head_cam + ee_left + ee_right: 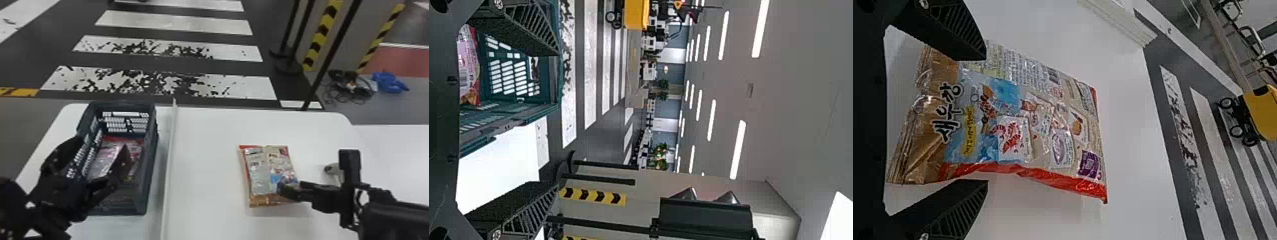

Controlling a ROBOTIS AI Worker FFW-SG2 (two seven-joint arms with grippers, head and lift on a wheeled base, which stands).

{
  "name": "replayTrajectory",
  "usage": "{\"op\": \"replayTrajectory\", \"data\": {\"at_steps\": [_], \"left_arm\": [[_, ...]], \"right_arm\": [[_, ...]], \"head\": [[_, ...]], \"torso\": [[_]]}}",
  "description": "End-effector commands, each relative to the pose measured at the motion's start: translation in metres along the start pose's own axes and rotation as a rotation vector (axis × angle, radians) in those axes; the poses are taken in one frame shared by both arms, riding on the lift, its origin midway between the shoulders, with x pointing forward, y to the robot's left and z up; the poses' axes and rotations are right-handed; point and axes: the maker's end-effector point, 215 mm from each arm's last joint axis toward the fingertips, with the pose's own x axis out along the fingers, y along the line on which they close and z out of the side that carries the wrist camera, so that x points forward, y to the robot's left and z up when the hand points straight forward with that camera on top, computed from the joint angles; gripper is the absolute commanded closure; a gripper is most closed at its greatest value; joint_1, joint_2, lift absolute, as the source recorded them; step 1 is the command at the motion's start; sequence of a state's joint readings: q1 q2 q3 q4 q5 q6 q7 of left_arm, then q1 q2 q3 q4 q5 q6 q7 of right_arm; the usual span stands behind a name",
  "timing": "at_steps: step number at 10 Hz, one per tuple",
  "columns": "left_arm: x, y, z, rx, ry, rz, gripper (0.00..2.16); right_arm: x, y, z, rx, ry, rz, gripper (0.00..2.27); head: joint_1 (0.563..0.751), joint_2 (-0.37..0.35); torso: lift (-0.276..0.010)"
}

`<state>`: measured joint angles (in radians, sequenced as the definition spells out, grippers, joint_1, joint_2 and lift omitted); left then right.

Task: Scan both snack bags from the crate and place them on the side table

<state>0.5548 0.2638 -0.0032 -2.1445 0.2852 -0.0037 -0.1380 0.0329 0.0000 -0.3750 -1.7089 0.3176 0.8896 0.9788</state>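
On the white table lies a snack bag [266,172], printed side up, with my right gripper [284,190] over its near right corner. In the right wrist view, my right gripper [985,120] has its fingers wide apart, the bag's brown end [933,120] between them and one finger overlapping its edge. A pink and red snack bag [105,156] is inside the dark crate [151,162], partly hidden by my left gripper [87,166] at the crate's left side. In the left wrist view, my left gripper [554,117] is open, with the crate's bag [468,65] off near one finger.
A raised white strip [170,153] runs along the table between the crate and the bag. A small greyish object [332,168] stands behind the right gripper. Another white surface [399,153] adjoins at the right. Black posts [332,54] rise beyond the table's far edge.
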Motion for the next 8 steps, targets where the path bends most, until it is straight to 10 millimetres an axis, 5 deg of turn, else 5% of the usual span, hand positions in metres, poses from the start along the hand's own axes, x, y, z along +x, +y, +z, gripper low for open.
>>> {"op": "replayTrajectory", "data": {"at_steps": [1, 2, 3, 4, 8], "left_arm": [[-0.001, 0.001, 0.000, 0.001, 0.001, -0.001, 0.07], [-0.001, 0.001, 0.000, 0.000, 0.001, 0.000, 0.07], [-0.001, 0.001, 0.000, 0.001, 0.002, -0.001, 0.07], [-0.001, 0.001, 0.001, 0.002, -0.002, -0.001, 0.07], [-0.001, 0.001, 0.001, 0.002, -0.002, -0.001, 0.07]], "right_arm": [[0.010, -0.003, -0.007, -0.069, 0.031, -0.018, 0.09], [0.016, -0.004, -0.011, -0.128, 0.046, -0.029, 0.47], [0.020, -0.009, -0.016, -0.165, 0.070, -0.057, 1.77], [0.019, -0.014, -0.015, -0.215, 0.069, -0.081, 2.16], [-0.005, -0.026, -0.013, -0.232, 0.033, -0.106, 2.24]], "head": [[0.695, -0.102], [0.695, -0.099], [0.695, -0.096], [0.695, -0.094], [0.695, -0.107]], "torso": [[-0.098], [-0.098], [-0.098], [-0.098], [-0.098]]}}
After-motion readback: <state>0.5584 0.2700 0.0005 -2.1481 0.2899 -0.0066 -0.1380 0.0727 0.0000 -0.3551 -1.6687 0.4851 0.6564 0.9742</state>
